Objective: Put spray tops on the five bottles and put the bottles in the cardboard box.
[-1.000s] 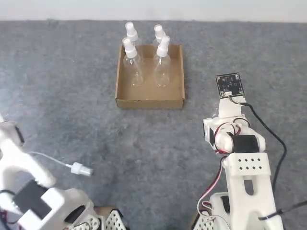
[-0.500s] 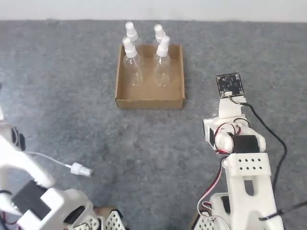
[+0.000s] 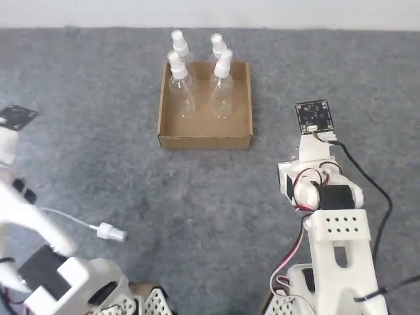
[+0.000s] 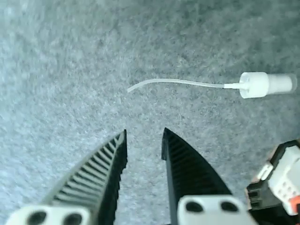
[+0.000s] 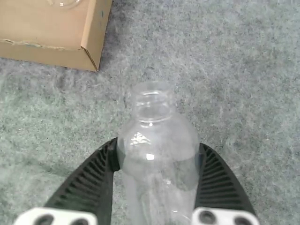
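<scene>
Four capped bottles are standing in the cardboard box at twelve o'clock. The right gripper is clamping the fifth, uncapped bottle. The left gripper, jaws slightly apart, is hovering near the spray top lying at seven o'clock. Grasping it looks like the next move.

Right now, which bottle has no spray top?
The bottle in the right gripper: its neck is open; the four in the box have tops.

Grey carpeted table. Cardboard box sits approx. mid-width, towards far edge. Loose spray top w/ long dip tube lies flat nr near-left corner, well apart from box. Left arm base & right arm base at near edge.
</scene>
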Controlling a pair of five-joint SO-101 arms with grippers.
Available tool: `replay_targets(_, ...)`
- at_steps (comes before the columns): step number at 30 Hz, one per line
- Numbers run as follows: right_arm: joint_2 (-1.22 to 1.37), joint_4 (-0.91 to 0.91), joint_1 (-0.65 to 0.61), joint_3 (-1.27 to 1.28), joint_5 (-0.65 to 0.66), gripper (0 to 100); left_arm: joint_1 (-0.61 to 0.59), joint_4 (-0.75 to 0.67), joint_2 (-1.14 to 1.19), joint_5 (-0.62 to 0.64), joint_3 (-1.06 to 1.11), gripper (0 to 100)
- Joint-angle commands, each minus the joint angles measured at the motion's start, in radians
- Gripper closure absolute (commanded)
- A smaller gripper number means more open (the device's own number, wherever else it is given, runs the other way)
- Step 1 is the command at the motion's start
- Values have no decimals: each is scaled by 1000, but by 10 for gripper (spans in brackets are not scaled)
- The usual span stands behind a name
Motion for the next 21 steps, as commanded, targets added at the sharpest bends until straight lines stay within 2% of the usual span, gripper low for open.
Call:
replay_targets(1,-22,-24,15,-5,14,876,38,38,-20,-41,-47,887)
replay_targets(11,-22,-24,15,-5,14,876,146,40,-37,-55,1,887)
replay_targets(17,-22,-25,15,-5,44,876,192,38,-221,-275,209,881)
replay_targets(21,-22,-25,15,-5,48,876,216,34,-339,-367,320,814)
